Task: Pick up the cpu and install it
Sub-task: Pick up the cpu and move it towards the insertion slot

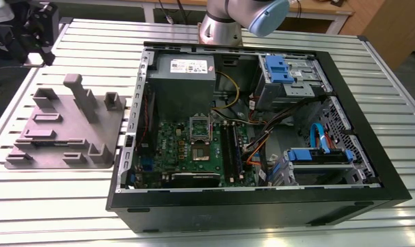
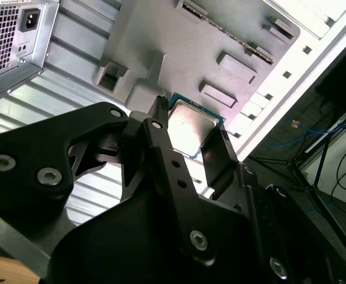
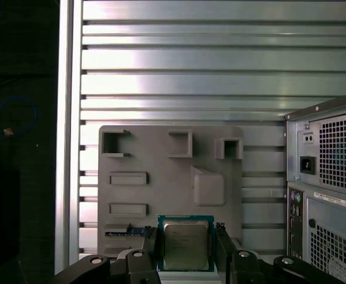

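Tool pinching cpu by opposite edges, held clear above grey tray, near one tabletop edge. Judgement: keep chip level, squeeze light, avoid tilting.

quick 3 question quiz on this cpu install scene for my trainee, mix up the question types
1. True or false: the gripper is shut on the cpu.
2. Fill in the blank: in the exterior view, the grey fixture tray lies on the slatted table to that view's ___ of the open computer case.
3. Multiple choice: where is the green motherboard?
A. inside the open computer case
B. on the grey fixture tray
C. in the gripper

Key: 1 true; 2 left; 3 A
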You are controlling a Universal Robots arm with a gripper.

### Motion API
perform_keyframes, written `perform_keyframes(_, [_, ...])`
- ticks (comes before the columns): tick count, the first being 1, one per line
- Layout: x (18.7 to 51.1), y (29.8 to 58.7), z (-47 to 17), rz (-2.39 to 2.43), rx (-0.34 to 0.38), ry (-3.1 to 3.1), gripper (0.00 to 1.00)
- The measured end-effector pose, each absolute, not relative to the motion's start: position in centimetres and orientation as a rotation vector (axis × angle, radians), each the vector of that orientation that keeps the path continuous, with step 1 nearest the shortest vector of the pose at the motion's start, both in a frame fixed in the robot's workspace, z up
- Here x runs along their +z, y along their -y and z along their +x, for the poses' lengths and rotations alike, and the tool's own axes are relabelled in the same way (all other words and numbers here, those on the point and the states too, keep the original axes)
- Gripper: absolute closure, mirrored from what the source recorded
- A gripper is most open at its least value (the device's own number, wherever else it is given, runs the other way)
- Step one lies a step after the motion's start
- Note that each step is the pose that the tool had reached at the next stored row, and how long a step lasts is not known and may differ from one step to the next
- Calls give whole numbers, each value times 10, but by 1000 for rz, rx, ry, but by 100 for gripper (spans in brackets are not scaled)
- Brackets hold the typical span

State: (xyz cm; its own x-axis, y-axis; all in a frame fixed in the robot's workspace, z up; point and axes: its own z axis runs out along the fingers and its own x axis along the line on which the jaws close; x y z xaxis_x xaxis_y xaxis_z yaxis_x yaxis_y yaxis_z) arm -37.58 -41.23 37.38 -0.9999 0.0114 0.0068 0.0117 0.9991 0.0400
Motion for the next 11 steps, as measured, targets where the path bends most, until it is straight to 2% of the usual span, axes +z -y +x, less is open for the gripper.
perform_keyframes(11, [374,412,-372,-18,-63,3134,53])
